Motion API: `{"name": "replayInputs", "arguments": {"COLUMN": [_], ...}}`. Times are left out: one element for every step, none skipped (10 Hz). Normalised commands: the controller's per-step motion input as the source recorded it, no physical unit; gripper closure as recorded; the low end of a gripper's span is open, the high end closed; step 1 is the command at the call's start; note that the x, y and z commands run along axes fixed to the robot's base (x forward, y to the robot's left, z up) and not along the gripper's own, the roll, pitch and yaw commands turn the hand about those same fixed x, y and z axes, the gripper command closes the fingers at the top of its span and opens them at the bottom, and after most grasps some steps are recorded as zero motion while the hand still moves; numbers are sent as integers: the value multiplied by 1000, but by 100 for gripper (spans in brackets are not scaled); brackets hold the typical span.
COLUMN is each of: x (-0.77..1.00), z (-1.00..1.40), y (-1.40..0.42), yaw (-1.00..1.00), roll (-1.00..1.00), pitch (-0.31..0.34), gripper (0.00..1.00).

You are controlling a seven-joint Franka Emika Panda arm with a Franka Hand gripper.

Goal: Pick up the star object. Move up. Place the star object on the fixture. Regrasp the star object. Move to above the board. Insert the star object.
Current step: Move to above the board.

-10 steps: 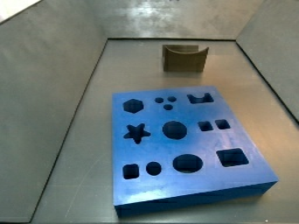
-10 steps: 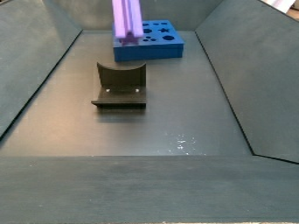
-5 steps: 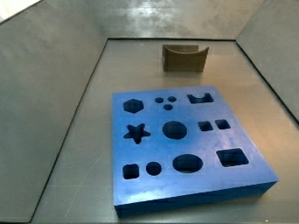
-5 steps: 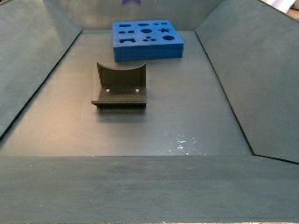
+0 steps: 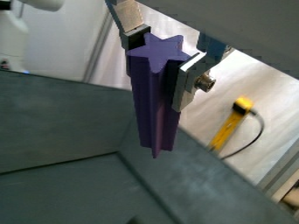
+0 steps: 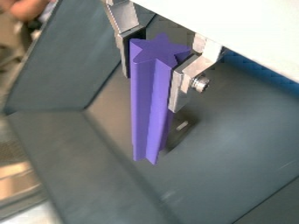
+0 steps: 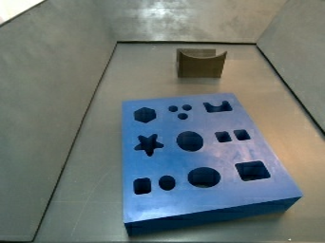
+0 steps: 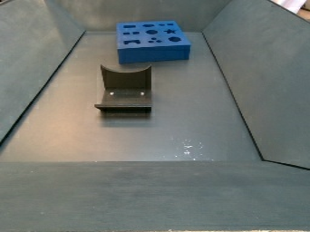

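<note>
My gripper (image 5: 158, 54) is shut on the star object (image 5: 152, 96), a long purple prism that sticks out aslant from between the silver fingers (image 5: 187, 74). Both wrist views show this grasp; in the second the gripper (image 6: 158, 57) holds the star object (image 6: 149, 96) high above the grey bin floor. Neither gripper nor star object shows in the side views. The blue board (image 7: 165, 161) lies on the floor with its star cut-out (image 7: 148, 144) open, and it also shows in a side view (image 8: 154, 52). The olive-brown fixture (image 7: 200, 63) stands apart from the board, empty (image 8: 125, 91).
Grey sloped bin walls (image 7: 57, 85) enclose the floor on all sides. A yellow object (image 5: 233, 118) lies outside the bin in a wrist view.
One second ago the star object hung at the top of a side view, over the board. It has since left that view upward. Board and fixture have not moved.
</note>
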Motion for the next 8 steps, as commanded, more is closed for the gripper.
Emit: {"name": "replayInputs", "arguments": {"x": [-461,-486,-496,-527,-517,-337,-159,-94], "z": [18,19,16,22,17,12,0,-1], "y": [-1000,-1000,-1000,-1000,-949,-531,-140,-14], "yaw": [-149,-159,-163,-167,-169,-168,-155,-118], "roll": [-1000,-1000,-1000,-1000,-1000,-1000,-1000,-855], "pitch": [-86,-78,-74,-67,-65,-70,-70,-53], "gripper": [100,100,100,100,100,100,100,100]}}
